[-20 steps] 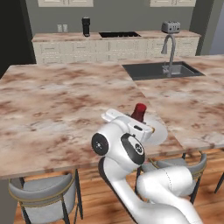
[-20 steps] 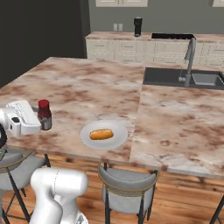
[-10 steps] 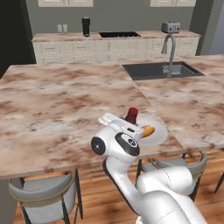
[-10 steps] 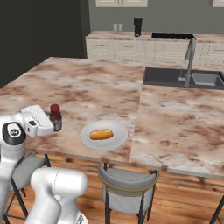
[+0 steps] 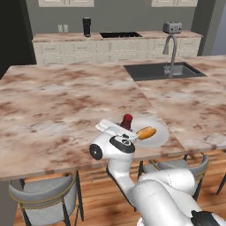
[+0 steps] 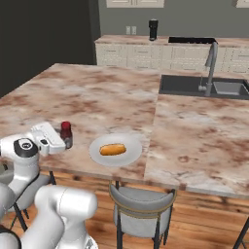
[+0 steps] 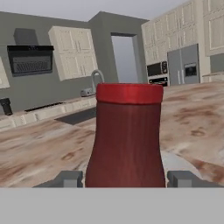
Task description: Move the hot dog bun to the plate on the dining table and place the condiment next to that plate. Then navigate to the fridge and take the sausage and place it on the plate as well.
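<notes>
The condiment, a dark red bottle with a red cap, stands upright just left of the plate. My gripper is shut on it from the table's near edge. In the hand view the condiment sits between my two fingertips. The hot dog bun lies in the middle of the white plate on the dining table. From the left base view the condiment rises behind my hand, with the bun and plate to its right. Whether the bottle's base touches the table I cannot tell.
A sink with a tall faucet is set into the far right of the marbled top. Grey stools stand under the near edge. A back counter carries a toaster and a black canister.
My gripper has carried the condiment to the right along the table's near edge, closer to the plate, and lower. The bun and plate have stayed put.
</notes>
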Motion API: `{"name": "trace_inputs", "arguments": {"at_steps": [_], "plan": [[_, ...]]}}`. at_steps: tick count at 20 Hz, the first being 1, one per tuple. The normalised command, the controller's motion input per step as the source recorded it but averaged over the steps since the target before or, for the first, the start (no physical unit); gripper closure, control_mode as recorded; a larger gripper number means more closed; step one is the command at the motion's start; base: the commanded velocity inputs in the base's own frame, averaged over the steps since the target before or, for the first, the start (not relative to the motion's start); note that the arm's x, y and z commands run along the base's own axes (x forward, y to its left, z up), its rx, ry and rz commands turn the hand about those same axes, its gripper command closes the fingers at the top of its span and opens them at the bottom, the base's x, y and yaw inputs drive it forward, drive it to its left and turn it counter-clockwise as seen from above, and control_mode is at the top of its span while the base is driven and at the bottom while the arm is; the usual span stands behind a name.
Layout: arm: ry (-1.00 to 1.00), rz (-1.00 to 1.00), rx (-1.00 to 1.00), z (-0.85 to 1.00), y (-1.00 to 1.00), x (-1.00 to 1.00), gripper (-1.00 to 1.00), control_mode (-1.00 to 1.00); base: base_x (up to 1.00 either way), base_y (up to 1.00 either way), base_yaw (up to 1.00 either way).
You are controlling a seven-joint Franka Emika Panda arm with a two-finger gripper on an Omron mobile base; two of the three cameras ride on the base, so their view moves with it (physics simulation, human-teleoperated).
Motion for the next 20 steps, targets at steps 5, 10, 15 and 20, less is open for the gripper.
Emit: {"name": "trace_inputs", "arguments": {"at_steps": [5, 10, 15, 20], "plan": [[-0.09, 0.00, 0.00, -0.39, 0.10, 0.26, 1.00, -1.00, 0.00, 0.00, 0.00], [-0.13, 0.00, 0.00, -0.29, 0.02, 0.25, 1.00, -1.00, 0.00, 0.00, 0.00], [-0.08, 0.00, 0.00, -0.26, 0.00, 0.21, 1.00, -1.00, 0.00, 0.00, 0.00], [0.00, 0.00, 0.00, -0.19, 0.00, 0.12, 1.00, -1.00, 0.00, 0.00, 0.00]]}}
